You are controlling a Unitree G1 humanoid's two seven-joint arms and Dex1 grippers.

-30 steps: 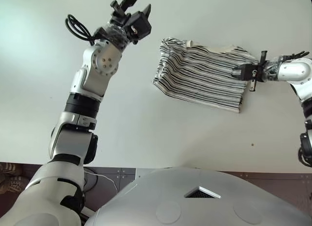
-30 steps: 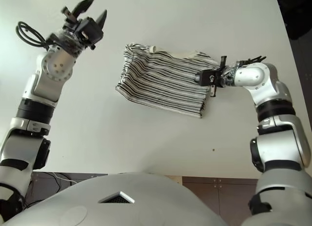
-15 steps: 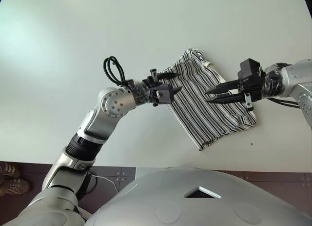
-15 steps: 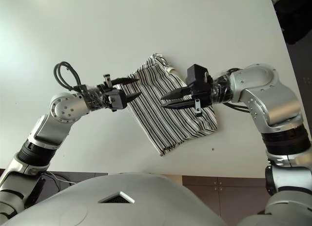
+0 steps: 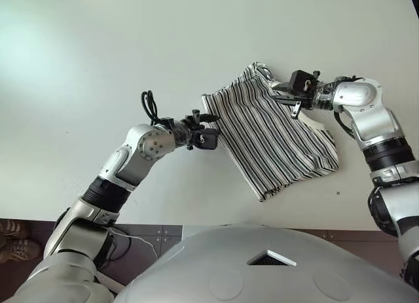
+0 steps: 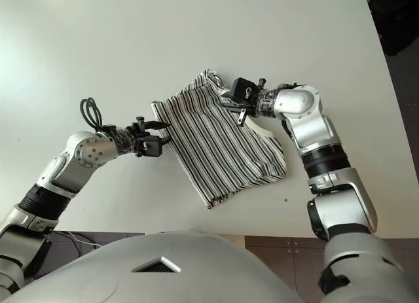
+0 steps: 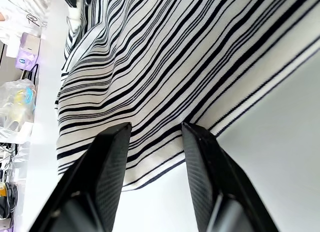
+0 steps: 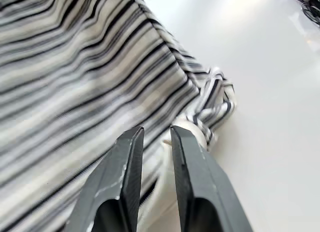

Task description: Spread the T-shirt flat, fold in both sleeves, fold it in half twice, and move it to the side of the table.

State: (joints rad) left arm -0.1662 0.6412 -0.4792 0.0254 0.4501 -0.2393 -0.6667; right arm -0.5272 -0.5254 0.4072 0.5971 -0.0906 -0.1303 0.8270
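Table (image 5: pixel 98 67): folded T-shirt (image 5: pixel 275 142) lies centre-right, barely shifted in the last half second. Right gripper (image 5: pixel 280 93) has left the shirt's middle for the far collar corner, fingers narrowly parted. Left gripper (image 5: pixel 213 123) has closed in on the near-left edge, fingers apart. No containers.

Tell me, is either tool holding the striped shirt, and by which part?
The left tool is open at the left corner of the T-shirt, holding nothing. The right tool is at its far edge; whether it grips cannot be told.
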